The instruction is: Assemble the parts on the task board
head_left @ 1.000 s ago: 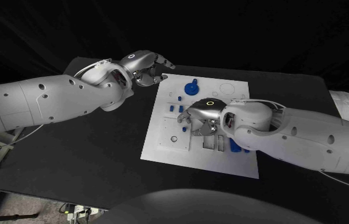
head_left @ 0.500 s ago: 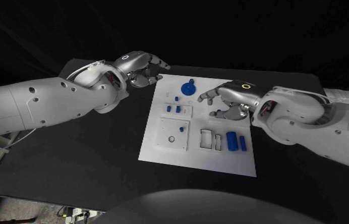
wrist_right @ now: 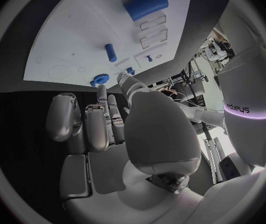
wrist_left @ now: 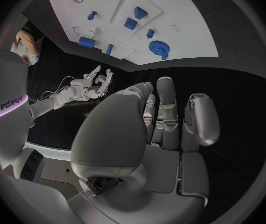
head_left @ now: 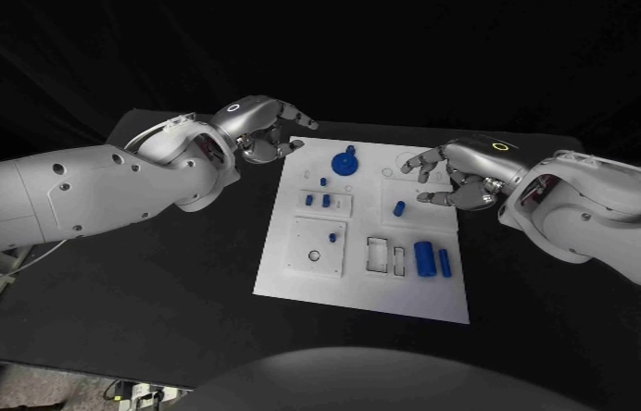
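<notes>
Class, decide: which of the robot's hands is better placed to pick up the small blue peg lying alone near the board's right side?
Right. The right hand hovers open beside the blue peg, while the left hand stays off the task board's far-left corner.

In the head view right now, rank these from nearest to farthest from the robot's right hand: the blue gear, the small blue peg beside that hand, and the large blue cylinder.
From the right hand:
1. Small blue peg, on the task board just beside the hand.
2. Large blue cylinder, toward the board's near edge.
3. Blue gear, at the board's far end, toward the left hand.
The last two are not far apart in rank.
</notes>
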Controlling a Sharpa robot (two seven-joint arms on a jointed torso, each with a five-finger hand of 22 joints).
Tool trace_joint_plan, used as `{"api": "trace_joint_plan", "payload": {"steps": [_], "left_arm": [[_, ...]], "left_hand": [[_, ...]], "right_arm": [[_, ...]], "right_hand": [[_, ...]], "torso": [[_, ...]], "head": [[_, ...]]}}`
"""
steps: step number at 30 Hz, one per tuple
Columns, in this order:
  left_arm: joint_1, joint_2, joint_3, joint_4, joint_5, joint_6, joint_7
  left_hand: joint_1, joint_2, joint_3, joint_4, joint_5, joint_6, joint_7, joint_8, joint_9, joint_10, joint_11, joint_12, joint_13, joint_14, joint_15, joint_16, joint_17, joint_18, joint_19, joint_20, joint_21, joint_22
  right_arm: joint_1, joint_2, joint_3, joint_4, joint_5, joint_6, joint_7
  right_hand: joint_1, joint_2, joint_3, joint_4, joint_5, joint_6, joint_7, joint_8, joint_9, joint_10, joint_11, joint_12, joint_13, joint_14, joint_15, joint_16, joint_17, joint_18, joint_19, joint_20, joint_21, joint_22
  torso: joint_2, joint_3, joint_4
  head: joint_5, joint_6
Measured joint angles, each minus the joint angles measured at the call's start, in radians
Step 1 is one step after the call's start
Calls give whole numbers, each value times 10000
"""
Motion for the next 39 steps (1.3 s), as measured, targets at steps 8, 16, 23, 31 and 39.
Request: {"api": "trace_joint_plan", "payload": {"steps": [8, 16, 23, 31, 39], "left_arm": [[-16, -18, -1, -6, 0, -27, 8], [-22, -29, -1, -3, 0, -37, 17], [-24, -66, -1, 25, 0, -50, 22], [-25, -121, -1, 52, 1, -50, 23], [-26, -124, -1, 67, 1, -47, 23]], "left_hand": [[0, 0, 0, 0, 0, 0, 0, 0, 0, 0, 0, 0, -1, 0, 0, 0, 0, 0, 0, 0, 0, -1], [0, 0, 0, 0, 0, 0, 0, 0, 0, 0, 0, 0, -1, 0, 0, 0, 1, -1, 0, 0, 0, -2], [40, -41, 27, 28, 45, 0, 0, 0, 0, 0, 0, 0, -2, 0, 0, 0, 13, 0, 0, 0, 0, -3], [40, -41, 27, 28, 45, 0, 0, 0, 0, 0, 0, 0, -2, 0, 0, 0, 34, 0, 0, 0, 0, -3], [40, -41, 27, 27, 45, 4, 3, 0, 0, 0, 0, 0, -3, 0, 0, 0, 33, 1, 0, 0, 0, -4]], "right_arm": [[-135, 90, -7, -162, -190, 159, -299], [-370, 515, -11, -596, -336, 399, -520], [-711, 976, -10, -969, -379, 580, -584], [-945, 1362, -12, -1303, -379, 613, -575], [-1055, 1637, -10, -1569, -379, 664, -572]], "right_hand": [[0, 0, -108, -26, 360, 255, 395, 11, -96, -200, 50, 72, 129, 0, 0, 36, 22, 2, 0, 0, -118, 5], [0, 0, -223, -86, 676, 772, 499, 266, -20, -225, 25, 519, 507, 73, 1, 121, 150, 5, -1, 0, -118, 8], [10, 124, -280, -143, 1021, 967, 539, 408, 161, -359, -1, 868, 856, 73, 1, 120, 122, 5, -1, 0, -226, 7], [50, 164, -274, -226, 1513, 926, 602, 408, 235, -395, -38, 1228, 1171, 161, -17, 253, 311, 7, -1, 0, -69, 6], [90, 203, -187, -313, 1814, 910, 586, 408, 289, -395, -38, 1393, 1284, 197, -53, 253, 338, 8, 36, -37, -28, 5]], "torso": [[12, -5, 12], [16, -9, 12], [16, -7, 10], [16, -5, 7], [16, -11, 10]], "head": [[-139, 0], [-149, 0], [-89, 0], [-62, 0], [-62, 0]]}}
